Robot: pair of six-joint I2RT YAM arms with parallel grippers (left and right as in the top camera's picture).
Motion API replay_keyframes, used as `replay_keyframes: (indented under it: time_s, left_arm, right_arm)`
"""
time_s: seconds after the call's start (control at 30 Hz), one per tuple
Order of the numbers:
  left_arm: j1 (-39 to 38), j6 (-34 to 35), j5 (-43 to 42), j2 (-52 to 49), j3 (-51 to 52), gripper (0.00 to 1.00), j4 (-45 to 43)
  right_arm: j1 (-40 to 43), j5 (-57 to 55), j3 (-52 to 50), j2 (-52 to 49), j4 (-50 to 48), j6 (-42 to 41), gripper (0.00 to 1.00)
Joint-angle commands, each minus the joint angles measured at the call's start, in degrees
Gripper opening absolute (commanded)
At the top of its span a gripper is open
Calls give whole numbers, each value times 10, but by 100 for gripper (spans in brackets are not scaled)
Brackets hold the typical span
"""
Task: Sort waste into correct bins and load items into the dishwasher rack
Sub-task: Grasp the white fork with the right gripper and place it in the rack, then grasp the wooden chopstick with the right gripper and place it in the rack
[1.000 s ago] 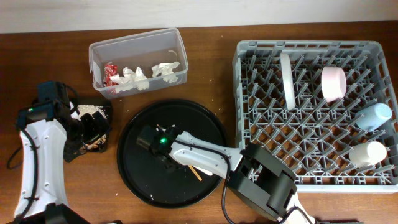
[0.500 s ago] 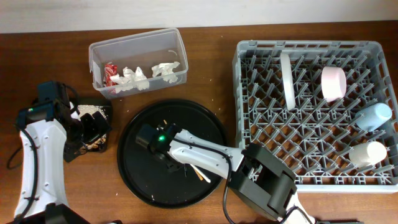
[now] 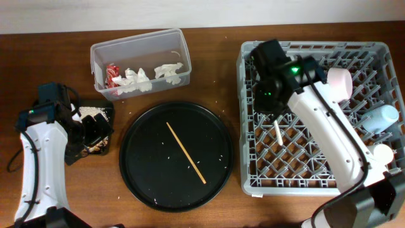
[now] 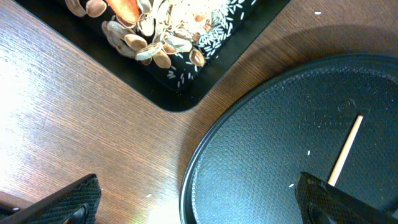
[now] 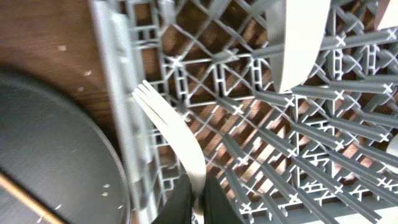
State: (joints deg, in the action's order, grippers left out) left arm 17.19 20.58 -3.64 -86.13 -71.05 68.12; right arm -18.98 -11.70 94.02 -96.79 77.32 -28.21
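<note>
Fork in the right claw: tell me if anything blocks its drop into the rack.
Nothing visible does. The fork hangs over bare grid just inside the wall of the rack; the white plate stands apart, beside it.

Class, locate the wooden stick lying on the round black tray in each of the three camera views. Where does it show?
Overhead: the wooden stick lies diagonally across the middle of the round black tray.
Left wrist: right of centre, one end showing on the tray.
Right wrist: bottom-left corner, only a thin sliver.
Shared landmark: the tray's curved rim.
</note>
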Motion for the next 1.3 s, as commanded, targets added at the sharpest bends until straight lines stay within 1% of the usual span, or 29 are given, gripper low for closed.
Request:
replay_keyframes:
  time_s: [0.0, 0.13, 0.23, 0.27, 0.3, 0.33, 0.4, 0.47, 0.53, 0.57, 0.63, 0.67, 0.7, 0.8, 0.93, 1.0, 1.17, 1.27]
  left_arm:
    - [2, -9, 4, 9, -5, 99, 1]
    - [2, -9, 4, 9, -5, 99, 1]
    - [2, -9, 4, 9, -5, 99, 1]
    - [2, -9, 4, 9, -5, 99, 1]
    - [2, -9, 4, 9, -5, 99, 1]
    - [2, -9, 4, 9, -5, 99, 1]
    - [2, -9, 4, 9, -5, 99, 1]
    - [2, -9, 4, 9, -5, 99, 1]
    - [2, -9, 4, 9, -5, 99, 1]
    - [2, -9, 4, 9, -5, 99, 1]
    - [2, -9, 4, 9, -5, 99, 1]
    - [2, -9, 4, 9, -5, 99, 1]
    - [2, -9, 4, 9, -5, 99, 1]
    - [2, -9, 4, 9, -5, 99, 1]
    - [2, -9, 4, 9, -5, 99, 1]
    - [2, -9, 4, 9, -5, 99, 1]
    - [2, -9, 4, 9, -5, 99, 1]
    - [2, -9, 4, 9, -5, 99, 1]
  right_arm:
    - [24, 5, -62, 1, -26, 5, 4]
    - [36, 14, -174, 0, -109, 5, 5]
    - [36, 23, -203, 0, -157, 5, 6]
    - [36, 23, -203, 0, -161, 5, 11]
    - [36, 23, -203, 0, -163, 5, 35]
    - [36, 23, -203, 0, -163, 5, 40]
    - [36, 23, -200, 0, -160, 5, 43]
    - [36, 27, -174, 10, -136, 5, 43]
    - [21, 54, -120, 45, -117, 12, 44]
    - [0, 75, -101, 61, -122, 30, 44]
    - [-64, 126, -94, 74, -161, 86, 53]
    - [-103, 128, -94, 64, -173, 88, 57]
    - [-136, 128, -94, 47, -185, 87, 58]
    - [-219, 131, -94, -30, -219, 87, 58]
    - [-290, 132, -94, -131, -261, 87, 58]
    - [-306, 133, -94, -179, -277, 86, 58]
    - [-313, 145, -95, -233, -298, 82, 57]
    - [-314, 145, -95, -243, -298, 80, 49]
